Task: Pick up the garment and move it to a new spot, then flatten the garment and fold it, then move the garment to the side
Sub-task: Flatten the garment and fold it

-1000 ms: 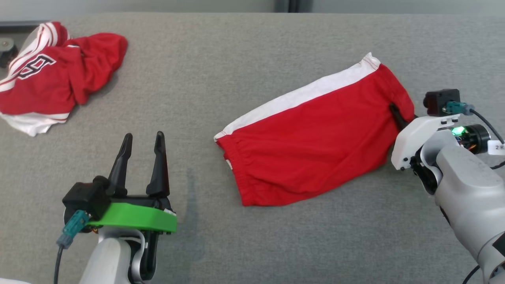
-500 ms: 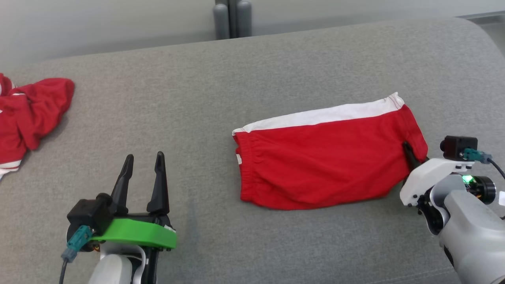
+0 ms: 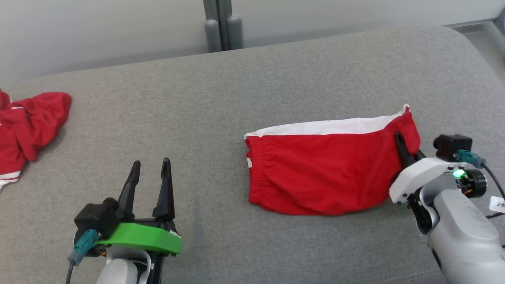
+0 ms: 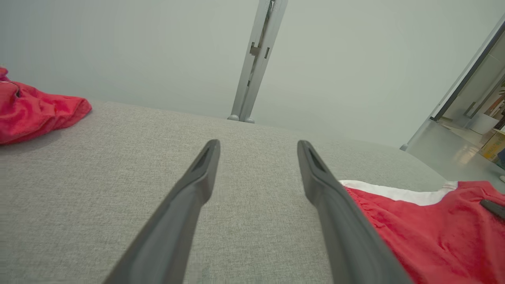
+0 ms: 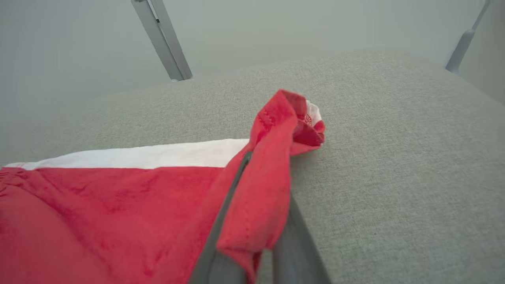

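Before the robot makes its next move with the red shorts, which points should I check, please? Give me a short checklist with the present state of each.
1. Is the right gripper shut on the red shorts, at their right edge: ok.
2. Is the left gripper open and holding nothing: ok.
3. Do the shorts lie flat: not ok; the gripped corner is lifted and bunched.
4. Does the grip take every layer of cloth: cannot tell.
5. Is the other red garment apart from the shorts: ok, it lies far to the left.
6. Is there bare grey surface beside the shorts for moving them: ok.
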Available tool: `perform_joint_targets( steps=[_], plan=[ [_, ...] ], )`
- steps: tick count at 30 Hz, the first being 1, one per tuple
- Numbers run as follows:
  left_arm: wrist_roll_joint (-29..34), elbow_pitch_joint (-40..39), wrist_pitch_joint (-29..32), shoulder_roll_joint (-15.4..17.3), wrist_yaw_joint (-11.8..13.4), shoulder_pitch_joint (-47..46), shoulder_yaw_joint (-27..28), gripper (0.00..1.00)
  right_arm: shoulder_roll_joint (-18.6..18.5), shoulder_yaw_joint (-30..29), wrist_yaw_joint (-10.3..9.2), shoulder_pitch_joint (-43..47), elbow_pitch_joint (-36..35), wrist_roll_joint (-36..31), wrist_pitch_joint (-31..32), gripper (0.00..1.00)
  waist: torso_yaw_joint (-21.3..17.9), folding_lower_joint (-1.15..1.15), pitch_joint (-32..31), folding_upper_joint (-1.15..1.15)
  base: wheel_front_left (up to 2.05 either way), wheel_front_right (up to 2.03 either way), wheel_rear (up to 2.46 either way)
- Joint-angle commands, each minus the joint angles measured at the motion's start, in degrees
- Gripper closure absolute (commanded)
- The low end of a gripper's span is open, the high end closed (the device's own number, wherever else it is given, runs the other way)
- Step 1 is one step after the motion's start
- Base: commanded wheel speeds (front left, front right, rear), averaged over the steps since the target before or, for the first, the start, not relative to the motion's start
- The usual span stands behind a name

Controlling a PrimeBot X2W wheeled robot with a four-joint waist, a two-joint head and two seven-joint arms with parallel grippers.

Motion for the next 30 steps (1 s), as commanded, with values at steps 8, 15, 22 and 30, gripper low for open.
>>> perform_joint_targets(
  steps=[8,15,22,30],
  plan=[
    [-0.9,-0.4,0.0,-0.8,-0.1,1.7,0.2,0.0,6.2,5.7,-0.06,-2.0,-7.4,-6.0,1.1,1.0,3.4,0.0,-1.0,0.0,0.0,0.0,0.0],
    [-1.2,-0.7,0.0,-1.1,0.1,1.7,0.7,0.0,8.2,13.4,-0.06,-0.7,-12.6,-6.2,4.3,1.0,5.0,0.0,-0.7,0.0,0.0,0.0,0.0],
    [-1.0,-1.0,0.0,-1.3,0.0,1.4,1.3,0.0,7.3,20.6,-0.06,2.1,-13.2,-7.6,8.0,1.0,5.6,0.0,-0.1,0.0,0.0,0.0,0.0],
    [-0.9,-1.1,0.0,-1.3,0.0,1.5,1.8,0.0,5.9,24.8,-0.06,3.7,-15.1,-8.1,10.0,1.0,4.8,0.0,0.4,0.0,0.0,0.0,0.0]
  ],
)
